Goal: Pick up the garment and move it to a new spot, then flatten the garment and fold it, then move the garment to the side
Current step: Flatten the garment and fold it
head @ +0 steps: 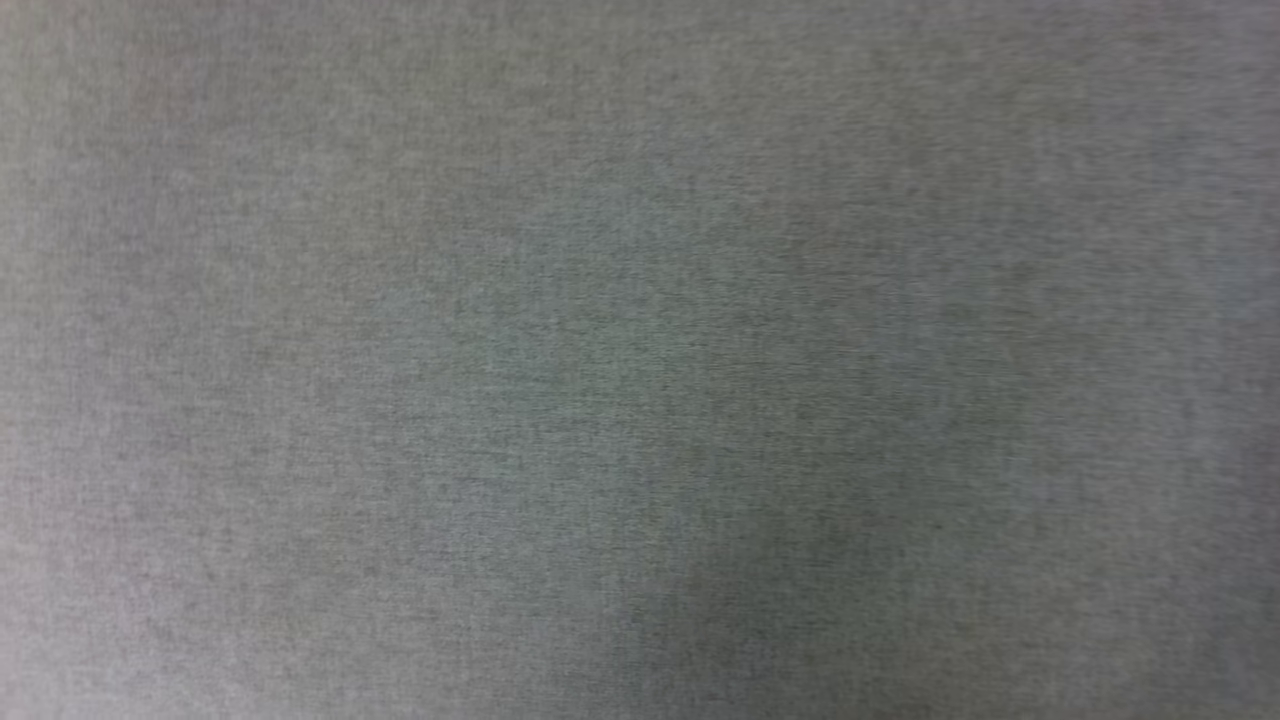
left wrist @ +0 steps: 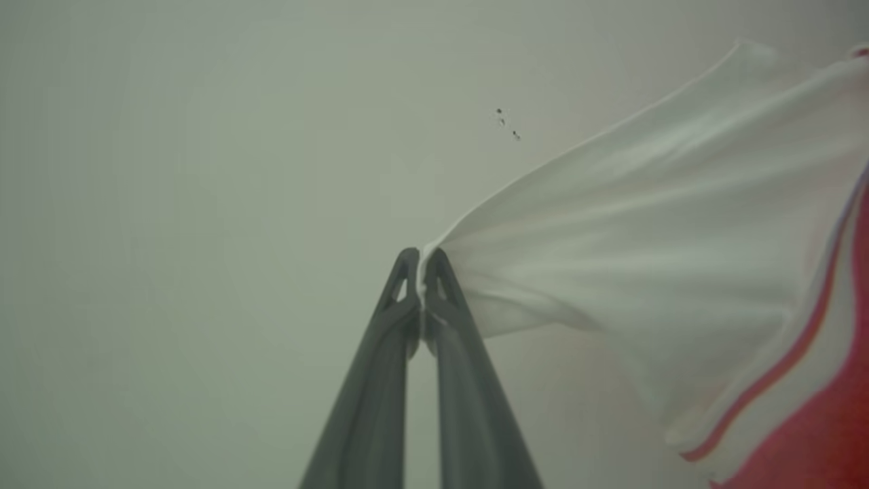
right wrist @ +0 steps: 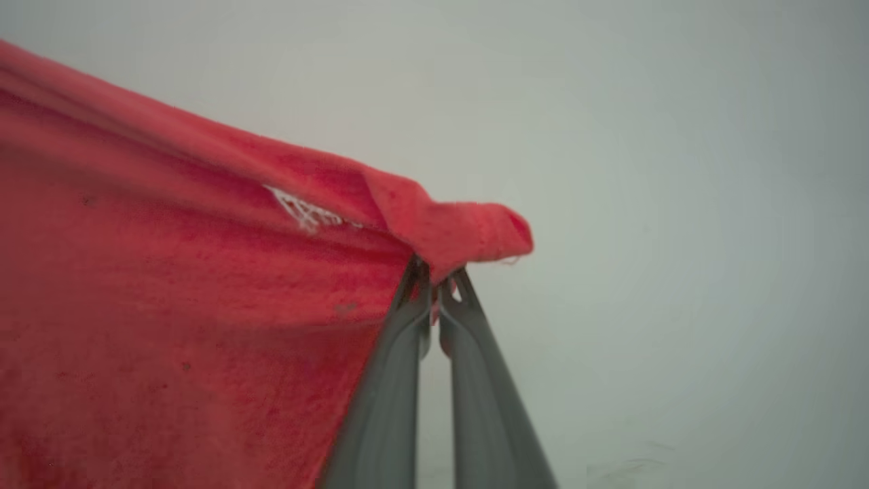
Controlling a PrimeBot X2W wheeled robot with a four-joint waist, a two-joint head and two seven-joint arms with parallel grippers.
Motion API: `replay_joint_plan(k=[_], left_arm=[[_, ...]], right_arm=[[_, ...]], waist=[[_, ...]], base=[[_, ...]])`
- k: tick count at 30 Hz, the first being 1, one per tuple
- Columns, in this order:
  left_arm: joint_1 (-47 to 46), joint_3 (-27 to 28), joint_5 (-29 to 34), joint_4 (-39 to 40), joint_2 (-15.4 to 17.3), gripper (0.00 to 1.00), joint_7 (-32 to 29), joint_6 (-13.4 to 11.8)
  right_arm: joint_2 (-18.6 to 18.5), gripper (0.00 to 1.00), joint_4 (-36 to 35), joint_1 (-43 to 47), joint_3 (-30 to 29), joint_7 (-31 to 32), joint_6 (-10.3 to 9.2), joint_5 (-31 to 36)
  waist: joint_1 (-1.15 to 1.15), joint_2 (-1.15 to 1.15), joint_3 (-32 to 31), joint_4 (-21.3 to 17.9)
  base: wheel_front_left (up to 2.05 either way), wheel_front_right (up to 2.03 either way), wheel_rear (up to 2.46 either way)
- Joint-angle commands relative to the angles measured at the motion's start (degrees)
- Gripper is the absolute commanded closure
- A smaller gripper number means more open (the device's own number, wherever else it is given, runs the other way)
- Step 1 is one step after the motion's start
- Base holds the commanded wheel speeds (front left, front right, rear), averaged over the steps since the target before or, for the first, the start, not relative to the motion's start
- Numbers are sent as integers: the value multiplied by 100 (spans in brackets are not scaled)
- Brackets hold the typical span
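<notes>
A grey surface (head: 640, 300) with a fine woven grain lies in the head view, somewhat darker at the lower middle. The left wrist view has a plain pale grey-green surface (left wrist: 204, 204) with a few small dark specks (left wrist: 507, 123). The right wrist view has a similar pale background (right wrist: 679, 204) with faint marks (right wrist: 631, 467) low down.

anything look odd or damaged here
Two small things. A few dark specks mark the pale surface beyond the left gripper. On the shirt, near the right gripper, a patch of white threads shows on the red cloth, maybe stitching.
</notes>
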State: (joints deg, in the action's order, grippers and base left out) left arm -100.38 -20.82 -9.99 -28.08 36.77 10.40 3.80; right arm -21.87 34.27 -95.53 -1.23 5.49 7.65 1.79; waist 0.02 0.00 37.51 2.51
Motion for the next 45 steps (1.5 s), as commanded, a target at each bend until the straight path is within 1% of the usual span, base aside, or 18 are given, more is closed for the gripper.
replay_joint_plan(k=[1, 3, 4, 8, 10, 14, 19, 23, 28, 32, 36, 39, 45], left_arm=[[65, -11, -6, -276, -54, 100, 150, -70], [226, -109, -32, -546, -223, 100, 289, -45], [226, -109, -32, -546, -223, 100, 289, -45], [813, -275, -82, -815, -575, 100, 445, -74], [1159, -316, -140, -864, -687, 100, 477, -70], [2013, -363, -221, -644, -978, 100, 487, -92], [3193, -312, -328, -309, -1171, 100, 484, -147], [4171, -353, -371, -106, -1298, 100, 485, -119], [5300, -494, -500, -79, -1345, 100, 485, -32], [6073, -578, -607, -28, -1270, 100, 474, -48], [6758, -716, -700, 69, -1206, 100, 311, -25], [7235, -805, -785, 211, -1157, 100, 162, -46], [8095, -1002, -963, 614, -1014, 100, -229, 6]], right_arm=[[28, 100, 277, 10, -72, -182, -29, 104], [103, 100, 576, 88, -114, -439, -29, 204], [103, 100, 576, 88, -114, -439, -29, 204], [198, 100, 1122, 467, -155, -819, -24, 335], [254, 100, 1338, 688, -161, -1010, -24, 300], [271, 100, 1757, 1208, -164, -1358, -23, 265], [389, 100, 2179, 1904, -159, -1679, -22, 127], [495, 100, 2429, 2558, -8, -1870, -22, -71], [607, 100, 2619, 3413, 277, -1989, -22, -455], [679, 100, 2635, 4092, 522, -2024, -22, -893], [725, 100, 2605, 4759, 822, -2008, -22, -1383], [683, 100, 2531, 5214, 1037, -1937, -22, -1803], [567, 100, 2159, 6102, 1440, -1652, -22, -2681]], waist=[[-2, 0, 124, 132], [-2, 0, 144, 177], [-2, 0, 144, 177], [-2, 0, 81, 271], [-2, 0, 2, 293], [-2, 0, -214, 311], [-2, 0, -668, 286], [-2, 0, -1145, 287], [-2, 0, -1721, 275], [-2, 0, -2102, 268], [-2, 0, -2435, 281], [-2, 0, -2665, 300], [-2, 0, -3065, 333]], base=[[0, 0, 0], [0, 0, 0], [0, 0, 0], [0, 0, 0], [0, 0, 0], [0, 0, 0], [0, 0, 0], [0, 0, 0], [0, 0, 0], [0, 0, 0], [0, 0, 0], [0, 0, 0], [0, 0, 0]])
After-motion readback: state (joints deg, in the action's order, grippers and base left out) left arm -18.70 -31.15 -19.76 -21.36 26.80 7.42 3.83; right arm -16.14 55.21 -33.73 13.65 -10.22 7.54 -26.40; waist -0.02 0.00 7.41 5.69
